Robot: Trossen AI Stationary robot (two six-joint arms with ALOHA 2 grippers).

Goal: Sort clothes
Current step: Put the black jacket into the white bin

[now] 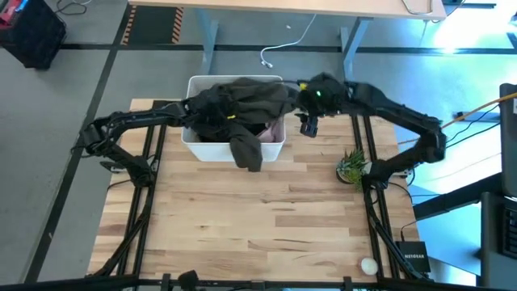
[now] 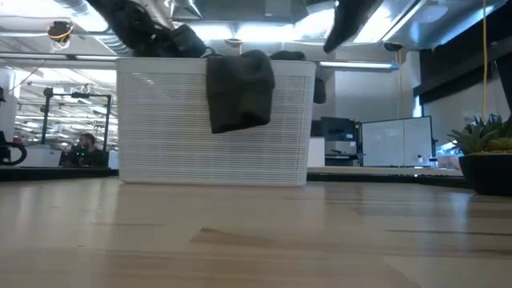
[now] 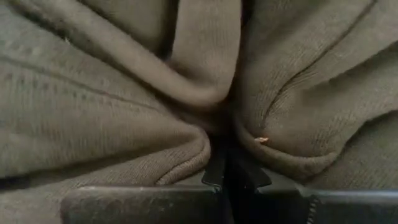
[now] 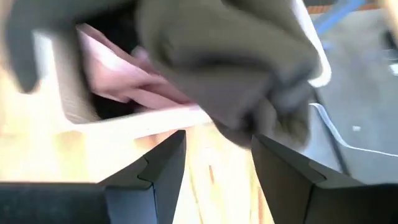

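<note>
A large dark olive-green garment (image 1: pixel 242 101) lies heaped over the white bin (image 1: pixel 194 147) at the table's far middle. One limp part (image 1: pixel 247 150) hangs over the bin's near wall, as the low view (image 2: pixel 240 90) also shows. A pale pink garment (image 4: pixel 118 71) lies inside the bin under it. My left gripper (image 1: pixel 194 109) is at the bin's left end, shut on the olive garment. My right gripper (image 1: pixel 309 124) is open and empty just off the bin's right end, the olive garment (image 4: pixel 236 68) in front of its fingers. A black garment shows in the bin beside the pink one; the beige garment is out of view. My left gripper pinches a bunched fold of the olive garment (image 3: pixel 214 121) between its two fingers, with gathered folds bulging on either side. It comes from the table's left over the bin's left end. The garment rests on the bin, one part hanging over the near wall.
A small potted plant (image 1: pixel 353 167) stands near the table's right edge, beside my right arm; it also shows in the low view (image 2: pixel 484 148). A small white object (image 1: pixel 368 264) and a black box (image 1: pixel 414 257) lie at the near right. Bare wood spreads in front of the bin.
</note>
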